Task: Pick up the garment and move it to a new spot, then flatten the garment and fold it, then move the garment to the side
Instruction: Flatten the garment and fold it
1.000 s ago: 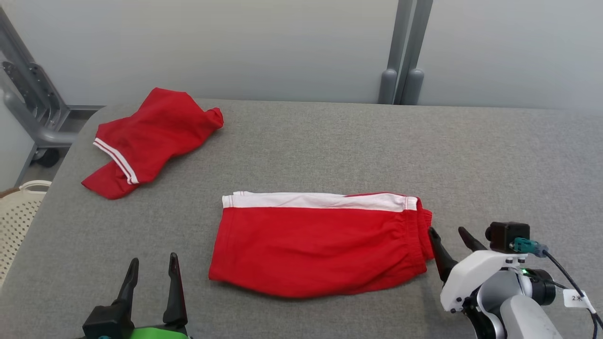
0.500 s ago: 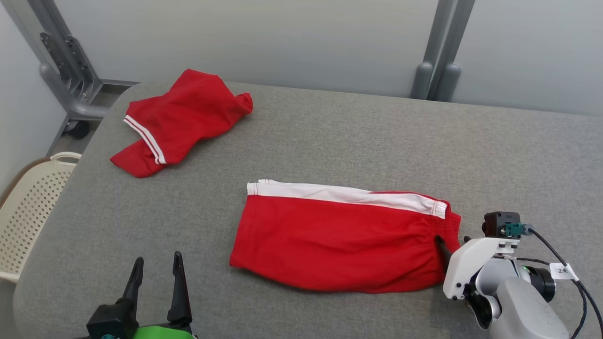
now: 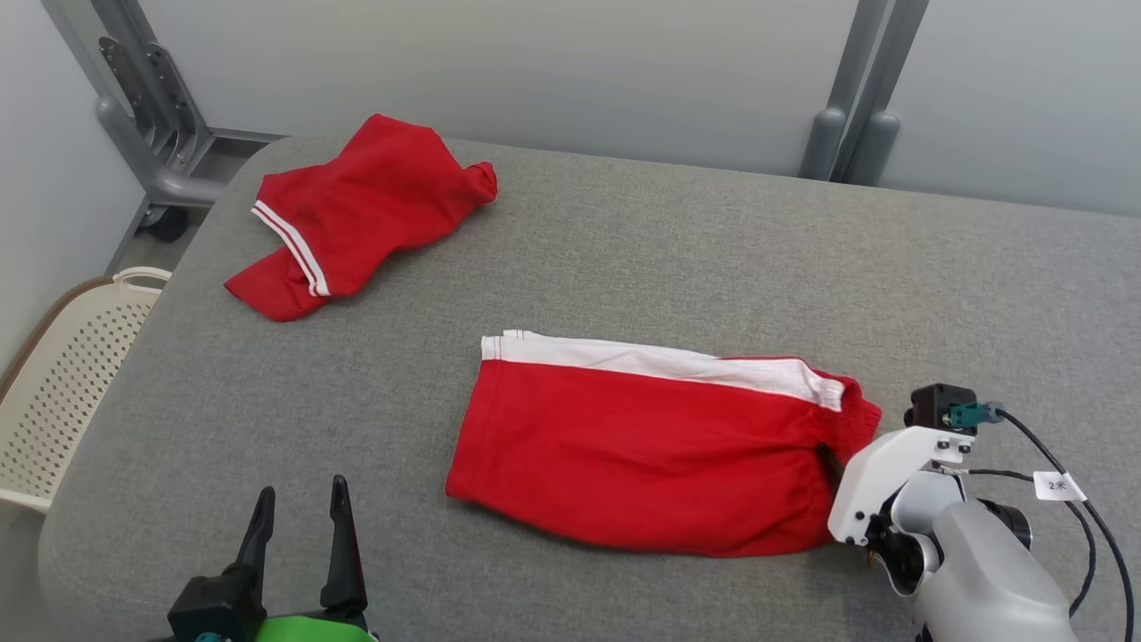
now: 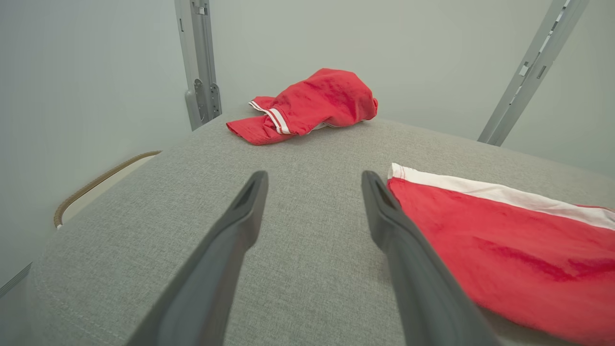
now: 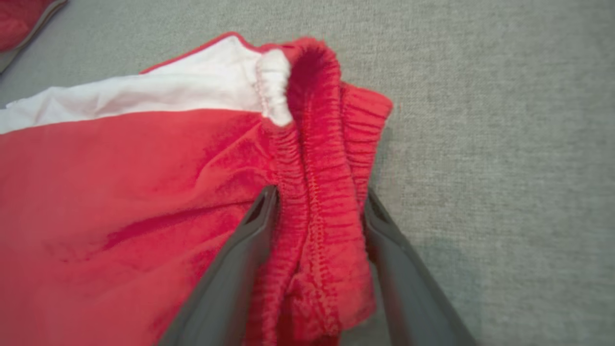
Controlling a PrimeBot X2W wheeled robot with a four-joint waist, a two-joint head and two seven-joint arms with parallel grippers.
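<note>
At the far left I am seeing a pale basket (image 3: 53,374) with many holes, standing beside the table (image 3: 624,241) and cut off by the picture edge. Behind it, a grey metal frame (image 3: 151,116) is rising along the wall. On the far left corner of the table another red garment (image 3: 357,209) with thin white stripes is lying crumpled, and I am not able to tell what kind it is. My left gripper (image 3: 302,486) is hovering at the near left over the bare grey cloth, its jaws spread wide, well apart from both garments.

To the right of the middle, the red shorts (image 3: 642,455) are lying flat on the table, with a white band along the far edge and the waistband (image 5: 326,158) pointing right. My right gripper (image 5: 319,194) is reaching in at that end. In the right wrist view one finger is standing on each side of the bunched waistband. The fabric is filling the gap and touching both fingers, while the jaws are rather wide. Whether they are really pressing it, I cannot tell. In the head view the white wrist housing is covering these fingers almost completely. A small white tag (image 3: 1056,486) is hanging near the wrist, its writing too small to read. Behind the table, two grey posts (image 3: 856,98) are standing at the wall.
</note>
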